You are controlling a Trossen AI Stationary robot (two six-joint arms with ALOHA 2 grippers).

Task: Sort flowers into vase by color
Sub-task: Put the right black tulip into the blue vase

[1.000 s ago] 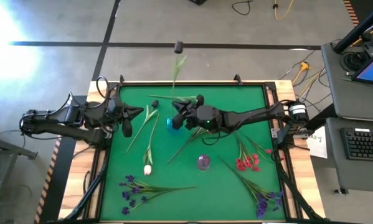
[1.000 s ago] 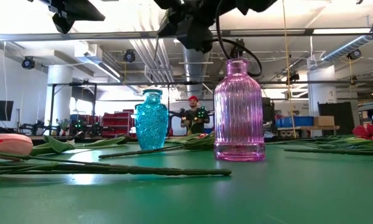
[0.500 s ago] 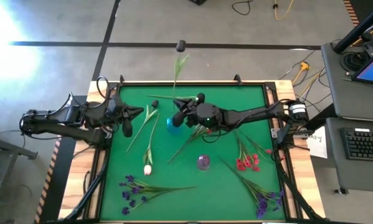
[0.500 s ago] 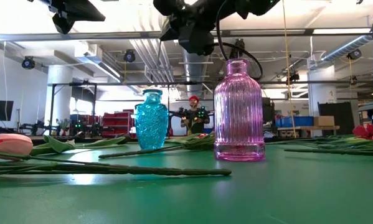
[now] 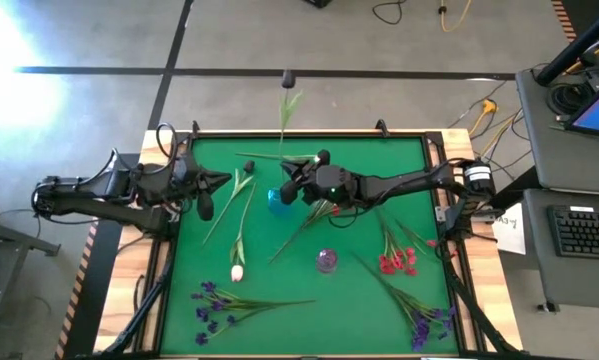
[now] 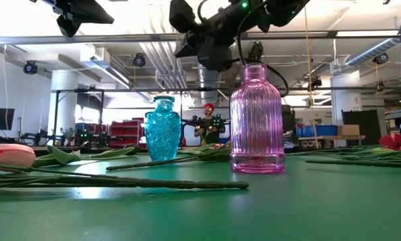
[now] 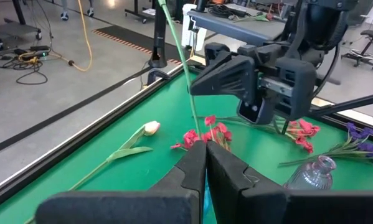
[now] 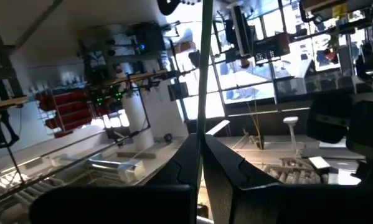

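Above the blue vase (image 5: 277,200), the right gripper (image 5: 291,188) is clamped on a green flower stem (image 5: 283,120); the left gripper (image 5: 224,180), fingers together and empty, waits beside it.

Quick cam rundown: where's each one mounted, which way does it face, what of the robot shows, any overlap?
High: overhead, straight down on the green table; both arms, left gripper parked at the left edge, right gripper over the blue vase.
Low: table height, level toward the room; pink vase nearest, right gripper above.
Left wrist: over its shut jaws, toward the right gripper holding a stem.
Right wrist: along its shut jaws, up the stem, toward the room.
Shared: high and low both show both vases.
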